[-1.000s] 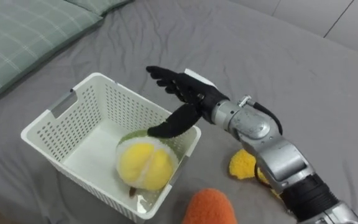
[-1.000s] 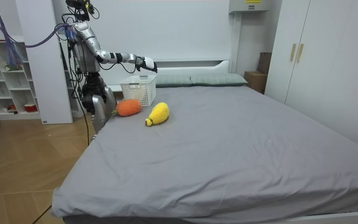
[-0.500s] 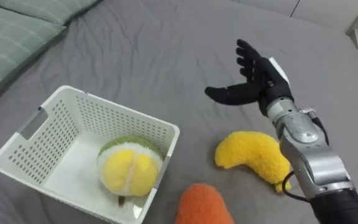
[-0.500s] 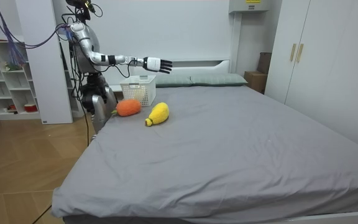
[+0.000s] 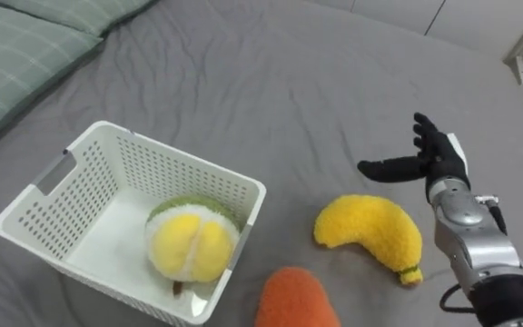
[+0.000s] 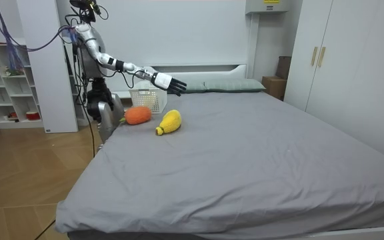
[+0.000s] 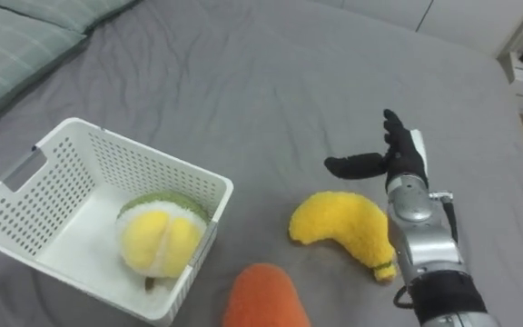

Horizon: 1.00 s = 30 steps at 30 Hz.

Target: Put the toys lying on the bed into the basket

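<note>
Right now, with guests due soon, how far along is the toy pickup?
Done: one yellow-green plush ball sits in the white basket. In hand: nothing; the right hand hovers open above the bed, beyond the banana plush. To do: the banana plush and the orange plush, both lying on the bed beside the basket.

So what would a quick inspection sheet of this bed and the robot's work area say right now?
Surface: grey-sheeted bed, wrinkled.
Job's things: round yellow-green plush in the white basket; yellow banana plush and orange plush lying on the bed beside it.
Clutter: green checked pillow.
Hands: right hand open, above the bed beyond the banana plush, holding nothing.
Cables: nothing seen on the bed.
Surroundings: white wardrobe, open shelves.
</note>
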Tool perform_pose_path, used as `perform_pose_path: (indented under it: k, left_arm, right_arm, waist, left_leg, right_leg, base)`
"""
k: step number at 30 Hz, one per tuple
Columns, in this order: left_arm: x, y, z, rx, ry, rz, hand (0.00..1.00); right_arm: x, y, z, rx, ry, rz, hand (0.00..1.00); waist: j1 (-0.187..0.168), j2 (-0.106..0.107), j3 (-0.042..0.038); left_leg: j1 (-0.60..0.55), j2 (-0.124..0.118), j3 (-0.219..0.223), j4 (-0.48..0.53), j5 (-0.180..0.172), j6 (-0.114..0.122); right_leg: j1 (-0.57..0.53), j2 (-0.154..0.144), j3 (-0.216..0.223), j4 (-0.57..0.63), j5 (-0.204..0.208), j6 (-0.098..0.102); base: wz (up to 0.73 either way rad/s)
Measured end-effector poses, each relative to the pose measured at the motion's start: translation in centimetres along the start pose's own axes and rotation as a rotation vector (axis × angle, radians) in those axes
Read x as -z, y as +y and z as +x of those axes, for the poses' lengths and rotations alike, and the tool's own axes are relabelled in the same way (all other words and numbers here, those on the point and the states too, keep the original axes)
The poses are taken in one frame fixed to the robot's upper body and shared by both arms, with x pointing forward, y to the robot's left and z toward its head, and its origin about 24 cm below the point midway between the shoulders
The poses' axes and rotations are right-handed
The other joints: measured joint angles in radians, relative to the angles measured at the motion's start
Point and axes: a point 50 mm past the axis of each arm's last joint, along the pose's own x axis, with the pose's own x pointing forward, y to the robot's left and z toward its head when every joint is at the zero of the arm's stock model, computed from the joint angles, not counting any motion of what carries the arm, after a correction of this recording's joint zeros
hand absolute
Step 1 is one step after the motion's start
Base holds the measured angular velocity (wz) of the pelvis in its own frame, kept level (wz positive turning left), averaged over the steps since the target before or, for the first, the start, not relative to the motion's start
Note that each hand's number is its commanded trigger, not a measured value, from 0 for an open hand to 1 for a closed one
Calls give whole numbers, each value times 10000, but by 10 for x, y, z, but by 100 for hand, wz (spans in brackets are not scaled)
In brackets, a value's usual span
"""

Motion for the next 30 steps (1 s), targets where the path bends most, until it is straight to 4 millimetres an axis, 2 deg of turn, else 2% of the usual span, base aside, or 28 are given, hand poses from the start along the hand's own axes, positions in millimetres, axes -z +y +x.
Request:
perform_pose_path:
  k: [4,8,15,19,21,24,30]
  left_arm:
    - [-2,4,2,-91,-4,137,0]
    - [-22,4,4,-39,-548,592,0]
    - [-44,1,5,72,-1164,894,0]
    - [-51,2,6,22,-1305,898,0]
    - [-62,2,5,3,-1633,836,0]
    - [-74,1,4,28,-2145,1018,0]
    - [-80,-5,3,284,-2367,1227,0]
  right_arm:
    - [4,-7,8,474,452,-713,0]
    - [4,-19,17,1002,845,-1374,0]
    - [13,-32,21,1280,1518,-2420,0]
    - [19,-33,20,1093,1683,-3196,0]
    - [24,-36,20,904,1869,-3778,0]
    - [25,-33,19,386,1815,-4702,0]
    - [31,-25,18,-697,2051,-5621,0]
  waist:
    - [14,-69,-11]
    - [50,-70,17]
    - [83,-173,137]
    - [114,-223,174]
    - [270,-222,192]
    - [304,-216,233]
    - [401,-184,320]
  left_leg:
    - [-540,1,-105,174,3,-2]
    - [-1239,5,-216,459,15,-15]
    - [-1974,-2,-396,535,33,-30]
    - [-2131,-5,-368,533,33,-29]
    - [-2131,0,-356,517,33,-30]
    - [-2197,10,-308,506,33,-30]
    - [-2271,19,-257,467,33,-30]
  right_leg:
    - [-490,-4,-69,142,10,-16]
    - [-1037,0,-277,135,59,-67]
    - [-1699,-3,-495,121,64,-76]
    - [-1872,0,-424,106,64,-76]
    - [-1899,2,-365,97,64,-75]
    - [-1998,-5,-347,100,64,-76]
    - [-2122,12,-278,116,73,-90]
  base:
    - [6]
    - [14]
    - [7]
    - [-3]
    - [-6]
    - [-5]
    - [-4]
